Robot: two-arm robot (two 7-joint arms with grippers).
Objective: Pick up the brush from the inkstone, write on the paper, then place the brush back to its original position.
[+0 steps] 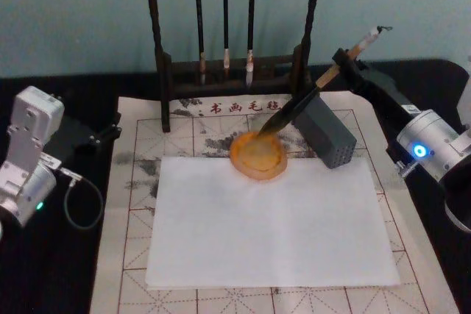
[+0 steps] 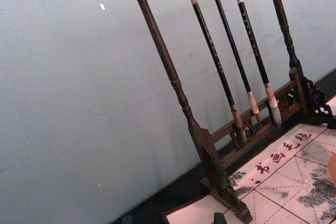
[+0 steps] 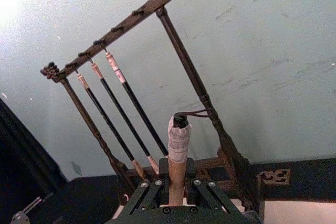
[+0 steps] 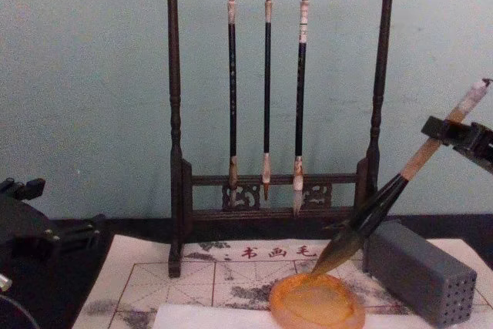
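Right gripper (image 1: 344, 59) pinching brush (image 1: 298, 106) high on bamboo handle, so tuft stays free. Brush slants in from 2 o'clock, tip resting in dish (image 1: 244, 167) at 12 o'clock edge of paper (image 1: 272, 226), probably about to lift. Left gripper (image 1: 107, 131) parked at 9 o'clock, grip state unreadable.

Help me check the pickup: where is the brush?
Head view, right of centre: the brush leans tuft-down on the inkstone beside the grey block, handle in the right gripper.

Table: I see a black tabletop (image 1: 66, 277).
Mat: a pale gridded felt mat (image 1: 136, 182) lies flat on it.
On the mat: white paper (image 1: 272, 233), the inkstone (image 1: 257, 158) on its far edge, a grey block (image 1: 329, 137), and the brush rack (image 1: 163, 71) at the back.
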